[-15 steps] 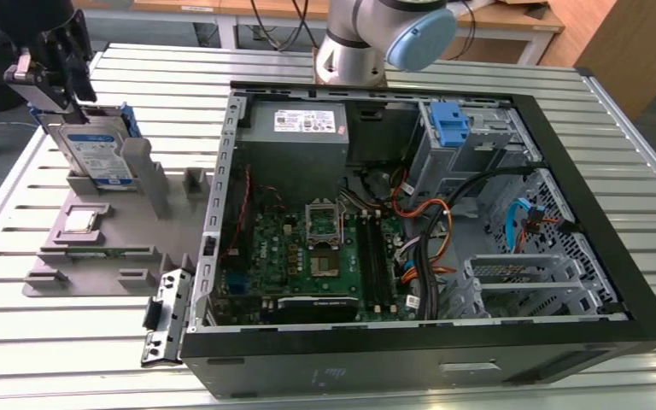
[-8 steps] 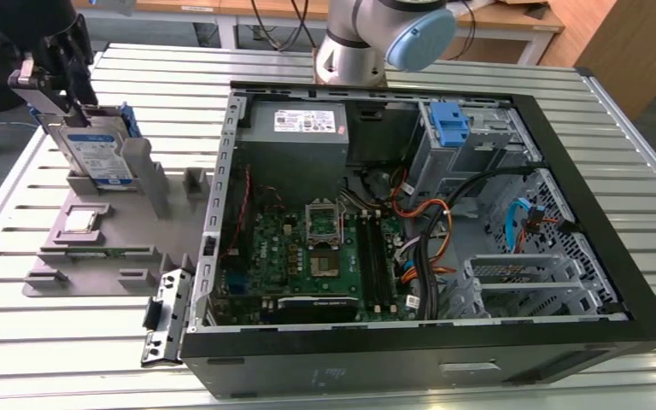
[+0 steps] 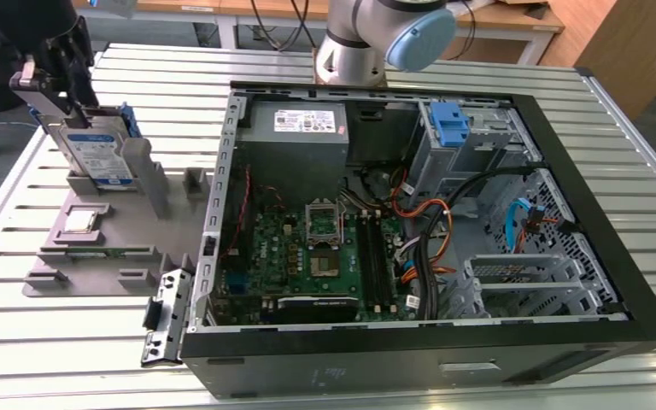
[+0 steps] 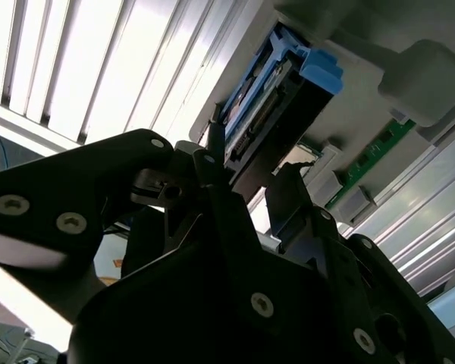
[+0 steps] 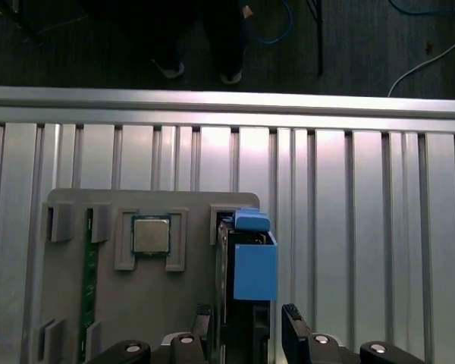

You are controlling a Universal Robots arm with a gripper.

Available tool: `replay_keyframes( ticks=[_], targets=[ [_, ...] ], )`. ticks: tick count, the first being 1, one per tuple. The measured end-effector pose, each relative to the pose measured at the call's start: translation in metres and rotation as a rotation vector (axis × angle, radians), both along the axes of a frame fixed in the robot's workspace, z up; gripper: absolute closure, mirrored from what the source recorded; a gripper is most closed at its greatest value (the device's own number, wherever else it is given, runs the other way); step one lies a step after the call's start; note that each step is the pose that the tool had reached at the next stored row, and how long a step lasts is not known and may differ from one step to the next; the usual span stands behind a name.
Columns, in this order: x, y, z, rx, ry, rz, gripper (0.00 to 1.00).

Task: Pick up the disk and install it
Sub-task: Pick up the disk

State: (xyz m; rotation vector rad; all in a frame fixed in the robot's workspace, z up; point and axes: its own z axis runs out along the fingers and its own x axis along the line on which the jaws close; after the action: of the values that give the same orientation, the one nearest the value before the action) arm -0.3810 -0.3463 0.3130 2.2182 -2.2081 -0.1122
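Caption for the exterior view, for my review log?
Pincer at the upright disk in its grey holder, beside the open computer case.

Slatted table (image 3: 78,342) with grey holder plate (image 3: 78,266), open computer case (image 3: 419,369)

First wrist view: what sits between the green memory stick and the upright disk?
A processor chip lies flat in a recess of the grey fixture between the memory stick and the disk, seen in the first wrist view.
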Motion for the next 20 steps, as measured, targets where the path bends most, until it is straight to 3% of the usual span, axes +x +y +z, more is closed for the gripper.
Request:
replay_keyframes(
  ticks=[7, 20],
  targets=[
    [-0.0016, 0.0000, -0.0118, 0.0001, -0.0017, 0.002, 0.51],
    [-0.0019, 0.0000, -0.0127, 0.0000, -0.0017, 0.003, 0.51]
  ],
)
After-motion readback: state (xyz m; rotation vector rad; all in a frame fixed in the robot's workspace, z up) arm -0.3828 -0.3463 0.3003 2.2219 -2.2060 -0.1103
